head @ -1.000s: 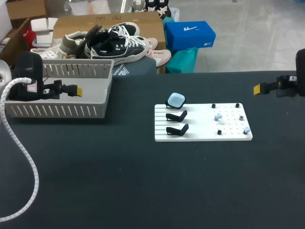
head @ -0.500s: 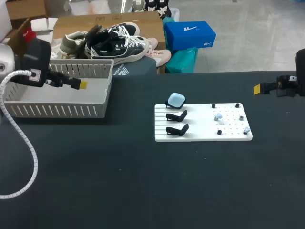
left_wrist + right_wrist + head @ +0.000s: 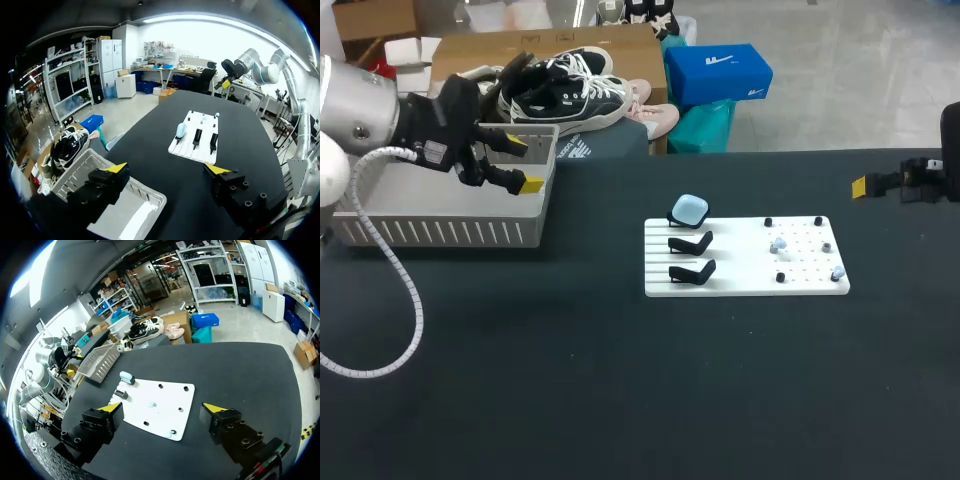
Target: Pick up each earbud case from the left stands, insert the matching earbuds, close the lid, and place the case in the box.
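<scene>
- Head view shows one pale-blue earbud case (image 3: 689, 209) perched on the farthest of three black stands (image 3: 690, 243) at the left side of a white board (image 3: 735, 283); the two nearer stands are bare.
- Tiny pale-blue earbuds (image 3: 778, 244) sit among black pegs (image 3: 768, 221) on the board's right part (too small to tell how they are seated).
- Left pincer (image 3: 525, 163) hangs over the right end of the grey slatted basket (image 3: 440, 232), well apart from the case. Its yellow tips are spread wide with nothing between them, which the left wrist view bears out.
- Right pincer (image 3: 161, 407) is out at the right edge of the table (image 3: 620, 400), also spread wide and empty, with the board ahead of it.
- Handling, as a judgement: the case looks like a small, rounded, glossy plastic shell. It is likely light and stiff, but slippery enough to squirt out of an off-centre pinch.
- Best hold, I think, is across its two broad faces near the middle, low enough to leave the lid free to swing, then a lift straight up off the stand rather than a sideways drag.
- Earbuds are probably lighter still and easily flicked away (a soft, centred pinch would suit).
</scene>
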Tool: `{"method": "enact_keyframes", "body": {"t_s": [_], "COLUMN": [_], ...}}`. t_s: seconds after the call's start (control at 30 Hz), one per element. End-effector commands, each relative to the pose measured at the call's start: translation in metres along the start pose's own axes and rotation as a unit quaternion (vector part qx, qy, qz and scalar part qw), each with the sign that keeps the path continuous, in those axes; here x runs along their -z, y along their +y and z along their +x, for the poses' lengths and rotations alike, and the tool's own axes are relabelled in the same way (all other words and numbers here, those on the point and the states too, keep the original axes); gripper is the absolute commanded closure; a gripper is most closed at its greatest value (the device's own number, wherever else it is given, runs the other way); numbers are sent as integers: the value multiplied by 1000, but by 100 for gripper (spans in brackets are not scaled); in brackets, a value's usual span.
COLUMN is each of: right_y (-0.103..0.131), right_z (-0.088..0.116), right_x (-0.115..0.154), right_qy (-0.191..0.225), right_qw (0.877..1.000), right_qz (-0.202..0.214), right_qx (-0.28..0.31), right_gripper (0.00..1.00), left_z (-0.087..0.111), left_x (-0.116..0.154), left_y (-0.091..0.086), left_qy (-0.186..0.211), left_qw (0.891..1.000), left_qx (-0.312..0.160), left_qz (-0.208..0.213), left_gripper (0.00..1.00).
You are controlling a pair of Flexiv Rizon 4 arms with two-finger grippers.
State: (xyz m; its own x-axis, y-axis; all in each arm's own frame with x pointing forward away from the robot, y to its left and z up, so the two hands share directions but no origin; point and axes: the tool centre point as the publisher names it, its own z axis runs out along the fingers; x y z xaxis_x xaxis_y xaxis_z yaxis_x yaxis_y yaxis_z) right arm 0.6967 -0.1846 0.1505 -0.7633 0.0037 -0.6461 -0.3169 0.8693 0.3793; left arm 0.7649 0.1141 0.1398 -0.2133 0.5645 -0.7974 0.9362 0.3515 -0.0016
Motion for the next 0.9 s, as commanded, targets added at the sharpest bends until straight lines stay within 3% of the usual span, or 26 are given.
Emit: {"method": "enact_keyframes", "body": {"t_s": [0.03, 0.17, 0.37, 0.73, 0.9], "right_y": [-1, -1, -1, -1, -1], "right_z": [0, 0, 0, 0, 0], "right_x": [-1, -1, -1, -1, -1], "right_qy": [0, 0, 0, 0, 0], "right_qw": [1000, 1000, 1000, 1000, 1000], "right_qz": [-1, -1, -1, -1, -1], "right_qx": [1, 1, 1, 1, 1], "right_gripper": [0, 0, 0, 0, 0], "left_z": [-3, -6, -9, -8, -8], "left_x": [-33, -55, -88, -127, -141], "left_y": [10, 8, 15, 1, -6], "left_qy": [9, 11, 8, 22, 16], "left_qw": [990, 983, 979, 973, 976], "left_qx": [-116, -153, -161, -113, -93], "left_qz": [81, 97, 122, 199, 197], "left_gripper": [0, 0, 0, 0, 0]}}
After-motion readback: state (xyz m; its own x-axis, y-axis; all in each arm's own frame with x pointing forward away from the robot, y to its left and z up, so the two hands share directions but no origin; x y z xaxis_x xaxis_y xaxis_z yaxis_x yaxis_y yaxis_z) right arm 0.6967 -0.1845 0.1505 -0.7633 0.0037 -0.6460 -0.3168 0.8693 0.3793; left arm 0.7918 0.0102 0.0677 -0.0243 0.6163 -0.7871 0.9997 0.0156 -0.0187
